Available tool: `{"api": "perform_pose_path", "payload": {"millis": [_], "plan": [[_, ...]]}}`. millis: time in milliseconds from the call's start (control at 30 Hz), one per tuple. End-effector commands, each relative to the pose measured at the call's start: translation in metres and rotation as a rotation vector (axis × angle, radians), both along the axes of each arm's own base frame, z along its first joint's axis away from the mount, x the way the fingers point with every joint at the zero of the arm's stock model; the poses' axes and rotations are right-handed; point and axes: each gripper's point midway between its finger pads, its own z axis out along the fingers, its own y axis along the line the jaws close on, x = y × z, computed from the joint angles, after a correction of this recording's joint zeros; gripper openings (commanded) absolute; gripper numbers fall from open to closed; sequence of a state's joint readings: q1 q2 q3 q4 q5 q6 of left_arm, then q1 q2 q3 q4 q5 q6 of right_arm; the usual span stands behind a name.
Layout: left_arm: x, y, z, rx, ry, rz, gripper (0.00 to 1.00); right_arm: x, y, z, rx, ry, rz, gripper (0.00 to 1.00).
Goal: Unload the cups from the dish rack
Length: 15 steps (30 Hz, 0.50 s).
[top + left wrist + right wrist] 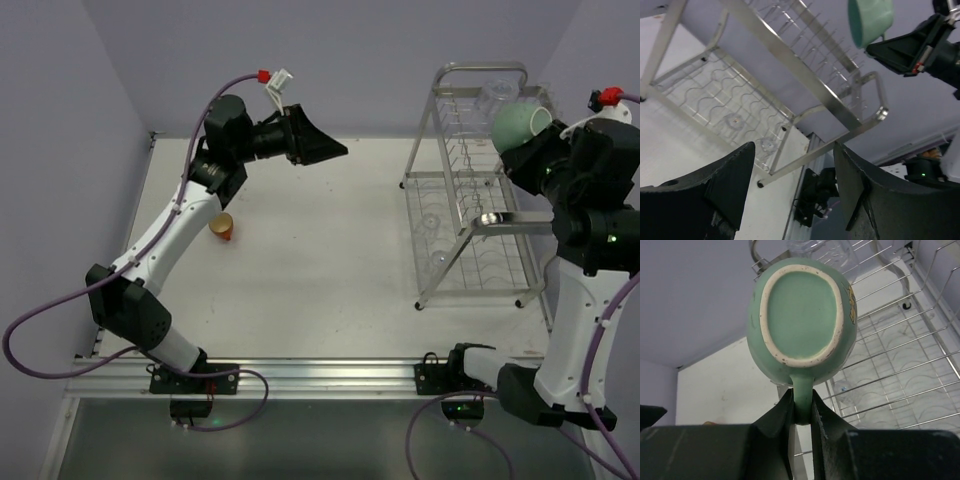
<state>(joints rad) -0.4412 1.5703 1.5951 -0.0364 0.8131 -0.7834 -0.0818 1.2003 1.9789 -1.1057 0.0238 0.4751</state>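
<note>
The right hand [802, 401] pinches the mint-green ceramic mug [802, 310] by its handle above the silver wire dish rack [455, 176]. The left hand [792, 150] is wide. Next, probably pass the mug to the left hand.

The mint-green mug [802, 320] pinched in the right gripper [802, 407] looks like glazed ceramic, smooth with a soft sheen. Its foot ring is bare, cream and rough, flecked with dark specks. The gripper's fingers [775, 420] are matt black plastic. Beyond the fingertips, the dish rack [805, 70] is bright polished metal wire, holding a clear tumbler [815, 251] that looks like glass.
</note>
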Motion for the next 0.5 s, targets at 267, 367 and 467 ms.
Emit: {"api": "perform_pose_path", "payload": {"millis": [267,367,467], "plan": [[-0.089,-0.022,0.113,-0.508,-0.077,-0.412,0.68,-0.014,0.059,0.036,0.131,-0.275,0.31,0.0],[-0.1,-0.035,0.131,-0.546,-0.078,-0.464,0.68,-0.019,0.073,0.037,0.14,-0.308,0.402,0.0],[-0.095,-0.048,0.131,-0.561,-0.056,-0.477,0.68,-0.025,0.084,0.034,0.139,-0.32,0.475,0.0]]}}
